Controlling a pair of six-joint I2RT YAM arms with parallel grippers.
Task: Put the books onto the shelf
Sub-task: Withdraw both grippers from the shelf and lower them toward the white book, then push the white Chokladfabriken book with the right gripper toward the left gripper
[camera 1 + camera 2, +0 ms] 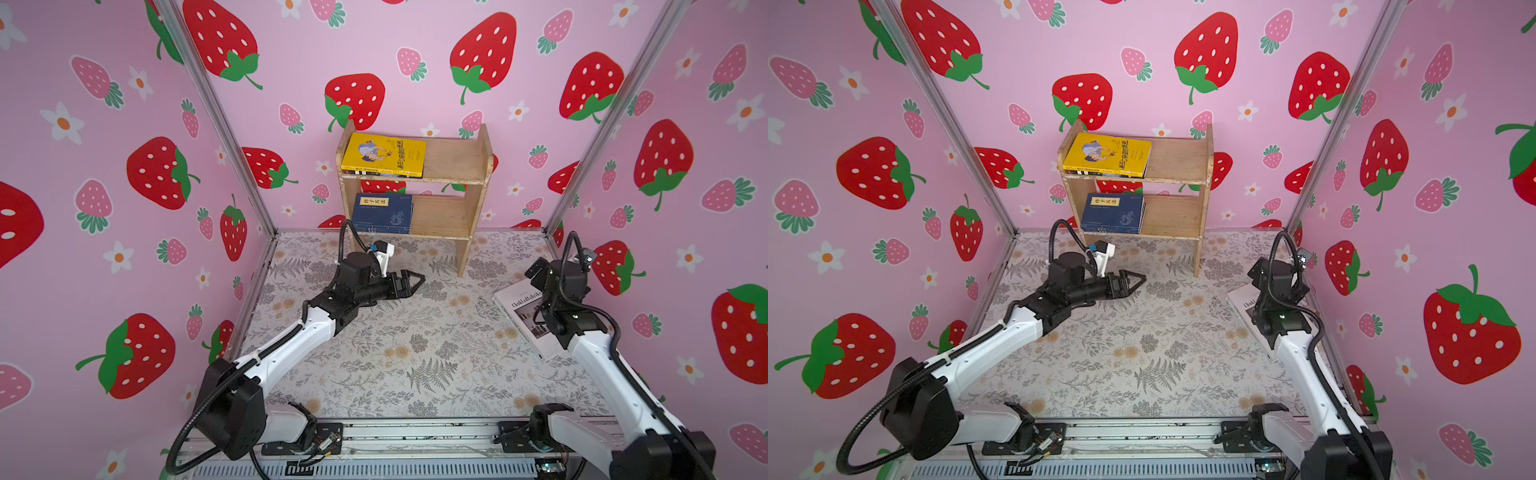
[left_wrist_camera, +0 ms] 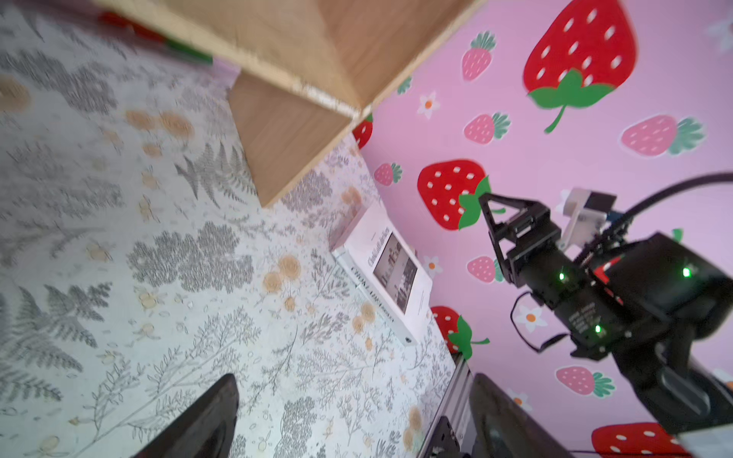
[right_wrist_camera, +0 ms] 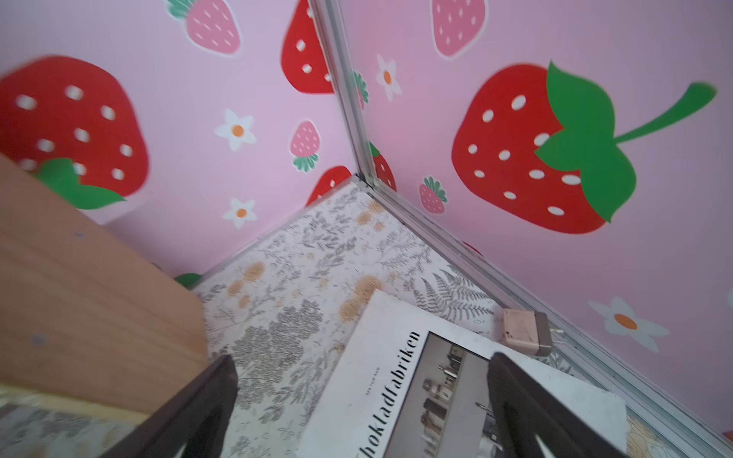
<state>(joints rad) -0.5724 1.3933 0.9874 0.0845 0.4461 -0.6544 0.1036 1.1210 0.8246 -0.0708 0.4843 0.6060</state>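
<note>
The light-wood shelf (image 1: pixel 446 160) (image 1: pixel 1173 160) stands at the back wall. A yellow book (image 1: pixel 384 154) (image 1: pixel 1108 154) lies flat on its top tier over darker books. Navy books (image 1: pixel 382 212) (image 1: pixel 1113 212) are stacked on the lower tier. A thick white book (image 1: pixel 519 316) (image 1: pixel 1241 301) (image 2: pixel 390 273) (image 3: pixel 396 376) lies flat on the table near the right wall. My left gripper (image 1: pixel 415 282) (image 1: pixel 1138 280) (image 2: pixel 355 392) is open and empty, high over the table in front of the shelf. My right gripper (image 1: pixel 536 270) (image 1: pixel 1258 270) (image 3: pixel 361 365) hangs open above the white book's far end, holding nothing.
A small beige plug adapter (image 3: pixel 527 331) lies against the right wall's rail beside the white book. The shelf's right side panel (image 1: pixel 463 257) (image 3: pixel 79 297) stands close to my right gripper. Pink strawberry walls with aluminium posts close in the table on three sides.
</note>
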